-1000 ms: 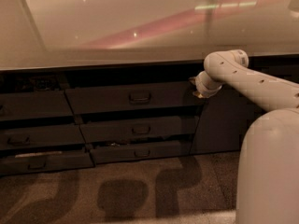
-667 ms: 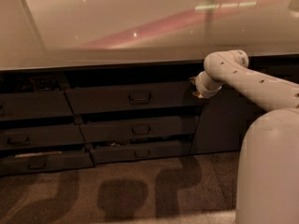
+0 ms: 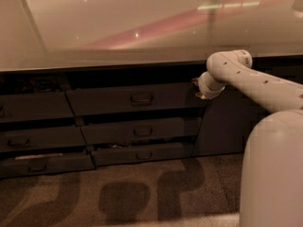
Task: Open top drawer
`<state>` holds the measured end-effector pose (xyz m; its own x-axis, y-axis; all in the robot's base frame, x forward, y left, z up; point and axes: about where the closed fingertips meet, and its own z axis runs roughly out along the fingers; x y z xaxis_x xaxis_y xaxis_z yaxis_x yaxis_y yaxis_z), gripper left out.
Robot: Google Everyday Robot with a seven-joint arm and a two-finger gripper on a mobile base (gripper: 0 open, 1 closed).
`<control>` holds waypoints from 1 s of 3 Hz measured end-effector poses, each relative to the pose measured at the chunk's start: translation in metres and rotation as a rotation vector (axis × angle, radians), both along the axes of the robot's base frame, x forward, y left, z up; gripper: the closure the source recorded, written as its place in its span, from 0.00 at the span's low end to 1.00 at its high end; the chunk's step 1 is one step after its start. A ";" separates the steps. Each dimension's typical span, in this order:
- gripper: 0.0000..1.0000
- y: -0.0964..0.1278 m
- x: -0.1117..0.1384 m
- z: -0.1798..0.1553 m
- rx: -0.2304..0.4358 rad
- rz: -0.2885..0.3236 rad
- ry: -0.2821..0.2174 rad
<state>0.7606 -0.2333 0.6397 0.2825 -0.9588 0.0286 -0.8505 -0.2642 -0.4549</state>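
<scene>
From where I stand, the top drawer (image 3: 104, 100) sits in the middle bank of the dark cabinet, directly under the overhanging edge of the glossy pale worktop (image 3: 142, 37). Its long axis runs level, left to right along the cabinet face, and its dark grey front faces out into the room towards me. The small loop handle (image 3: 141, 98) sits at the centre of that front. The robot's white arm (image 3: 255, 79) reaches in from the right, bent at the wrist, and its hand (image 3: 198, 90) is at the right end of the top drawer's front, just under the worktop edge and well to the right of the handle. The wrist covers most of the hand, which is shut, so I cannot tell whether it has hold of anything. Below the top drawer are two shallower, narrower drawers, the middle one (image 3: 142, 131) and the lowest one (image 3: 142, 154), each with a like handle. Another bank of drawers (image 3: 33, 107) lies to the left, and a plain dark panel (image 3: 227, 124) to the right. The robot's rounded white body (image 3: 272, 174) fills the lower right corner, and dark shadows lie on the patterned floor (image 3: 71, 197).
</scene>
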 end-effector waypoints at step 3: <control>1.00 -0.003 0.000 0.007 -0.003 0.004 -0.010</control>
